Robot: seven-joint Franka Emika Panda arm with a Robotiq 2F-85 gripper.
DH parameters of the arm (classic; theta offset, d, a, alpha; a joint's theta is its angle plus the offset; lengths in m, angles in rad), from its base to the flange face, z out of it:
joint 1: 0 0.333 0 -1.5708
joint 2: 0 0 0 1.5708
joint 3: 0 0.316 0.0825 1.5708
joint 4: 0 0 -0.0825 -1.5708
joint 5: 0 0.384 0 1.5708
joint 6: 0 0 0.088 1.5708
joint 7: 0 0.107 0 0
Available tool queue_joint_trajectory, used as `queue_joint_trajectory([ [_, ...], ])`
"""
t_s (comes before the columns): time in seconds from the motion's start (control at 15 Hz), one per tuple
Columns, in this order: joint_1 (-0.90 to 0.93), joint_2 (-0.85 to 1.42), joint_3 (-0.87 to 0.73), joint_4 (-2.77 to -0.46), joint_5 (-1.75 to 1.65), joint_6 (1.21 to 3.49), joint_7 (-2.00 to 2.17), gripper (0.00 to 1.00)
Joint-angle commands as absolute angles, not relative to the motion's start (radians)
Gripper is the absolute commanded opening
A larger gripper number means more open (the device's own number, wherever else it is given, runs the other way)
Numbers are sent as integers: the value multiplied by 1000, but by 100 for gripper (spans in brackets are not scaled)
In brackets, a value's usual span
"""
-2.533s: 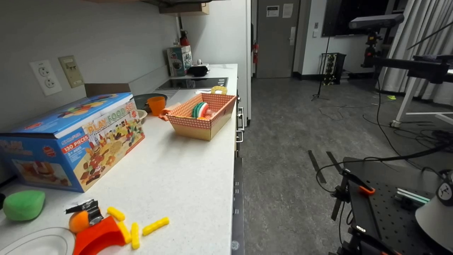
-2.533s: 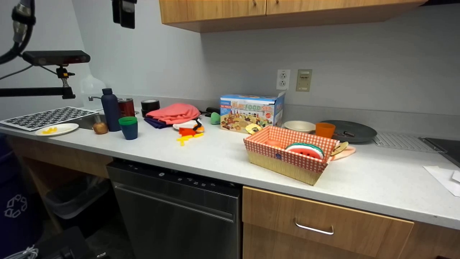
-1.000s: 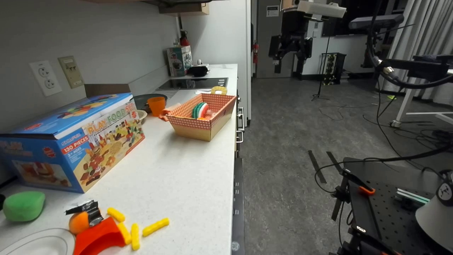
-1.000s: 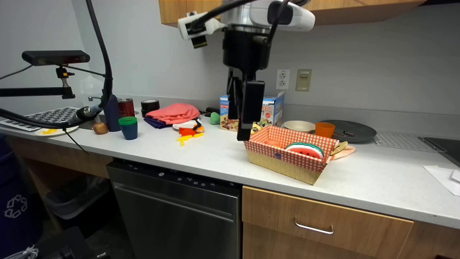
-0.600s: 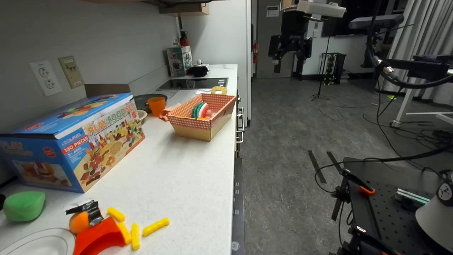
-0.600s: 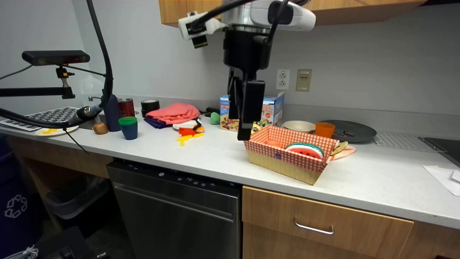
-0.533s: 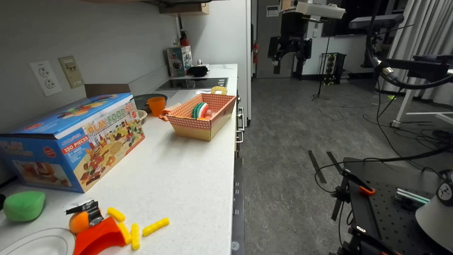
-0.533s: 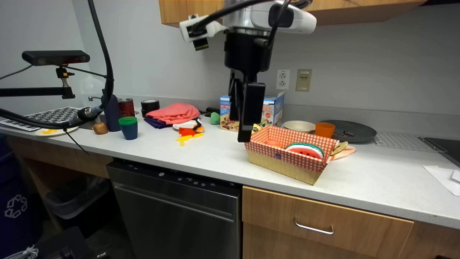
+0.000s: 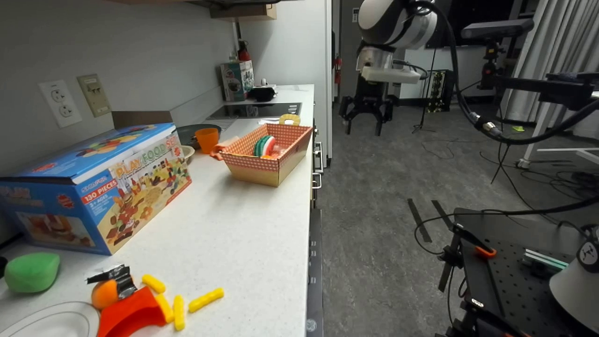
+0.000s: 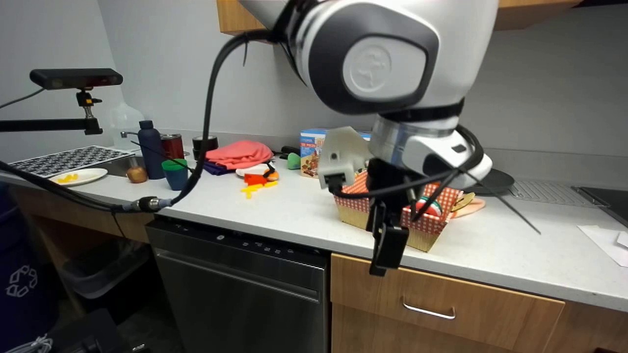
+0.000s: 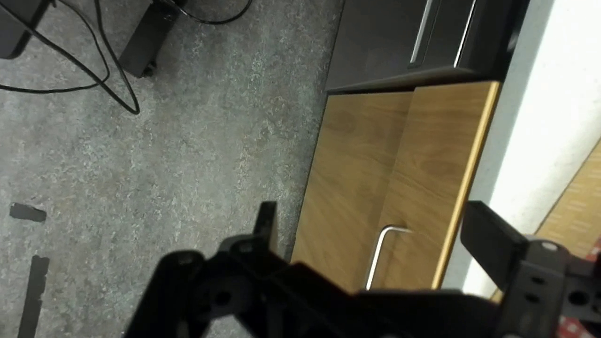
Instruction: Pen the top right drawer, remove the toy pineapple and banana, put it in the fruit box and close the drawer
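Observation:
The top right drawer shows a wood front with a silver handle and is closed under the counter. My gripper hangs in the air off the counter's edge, pointing down, its jaws wide apart with nothing between them. In the wrist view the handle appears between the fingers of my gripper, at a distance from them. On the counter stands the fruit box, tan with red checked lining, holding a toy watermelon slice. The arm partly covers it in an exterior view. The toy pineapple and banana are out of view.
A blue play food box stands against the wall. Nearer lie a red toy carton and several yellow sticks. A dark dishwasher adjoins the drawer. An arm-mounted cable loops beside the arm; an orange cup sits behind the fruit box.
Barely in view at first, my gripper came in from above. Over the last half second it has dropped lower, to about the counter's edge height in the picture, still open. Counter objects and drawer are unchanged.

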State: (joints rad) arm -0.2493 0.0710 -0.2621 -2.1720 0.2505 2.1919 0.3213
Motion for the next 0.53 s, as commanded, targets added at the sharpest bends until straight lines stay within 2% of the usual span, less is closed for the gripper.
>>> queue_joint_trajectory([
  [0.0,-273,250,-266,-2072,333,2263,307,100],
  [0.47,-287,317,-266,-2047,334,2271,323,100],
])
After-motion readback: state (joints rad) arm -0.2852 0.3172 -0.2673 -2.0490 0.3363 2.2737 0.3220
